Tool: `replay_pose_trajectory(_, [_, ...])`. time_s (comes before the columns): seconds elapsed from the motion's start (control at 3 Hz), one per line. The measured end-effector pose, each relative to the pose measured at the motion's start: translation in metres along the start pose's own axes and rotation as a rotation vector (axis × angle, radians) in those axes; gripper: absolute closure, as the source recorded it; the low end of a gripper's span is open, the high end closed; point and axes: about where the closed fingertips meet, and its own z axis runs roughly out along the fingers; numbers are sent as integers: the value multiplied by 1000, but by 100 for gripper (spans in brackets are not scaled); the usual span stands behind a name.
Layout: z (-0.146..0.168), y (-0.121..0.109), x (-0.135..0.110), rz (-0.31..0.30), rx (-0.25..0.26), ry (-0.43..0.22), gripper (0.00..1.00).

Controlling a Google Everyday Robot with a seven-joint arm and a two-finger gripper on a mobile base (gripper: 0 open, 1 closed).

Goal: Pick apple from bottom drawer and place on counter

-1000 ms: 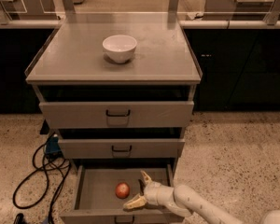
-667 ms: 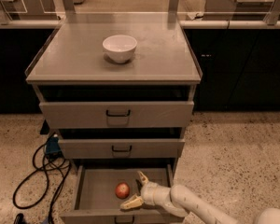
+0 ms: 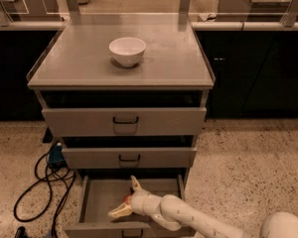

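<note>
The bottom drawer (image 3: 102, 198) of the grey-beige cabinet is pulled open. The small red-orange apple (image 3: 125, 200) lies in it, mostly hidden by my gripper. My gripper (image 3: 128, 197) reaches into the drawer from the lower right, open, with one fingertip behind the apple and one in front of it. I cannot tell whether the fingers touch the apple. The counter (image 3: 164, 58) on top of the cabinet holds a white bowl (image 3: 127, 50).
The two upper drawers (image 3: 124, 122) stand slightly open above the gripper. Black cables and a blue box (image 3: 53, 157) lie on the speckled floor left of the cabinet. Dark steel-edged counters (image 3: 253, 68) run behind. My white arm (image 3: 188, 219) crosses the drawer's front right.
My gripper has moved left inside the bottom drawer, so its fingers now straddle the apple, which was in plain view to its left before. The fingers' spread looks the same.
</note>
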Motion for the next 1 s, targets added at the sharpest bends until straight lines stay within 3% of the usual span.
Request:
replay_pose_trajectory(0.33, [2, 4, 5, 3, 39, 23, 0])
replay_pose_trajectory(0.67, [2, 3, 6, -3, 68, 86, 0])
replay_pose_trajectory(1.0, [-1, 32, 19, 11, 55, 254, 0])
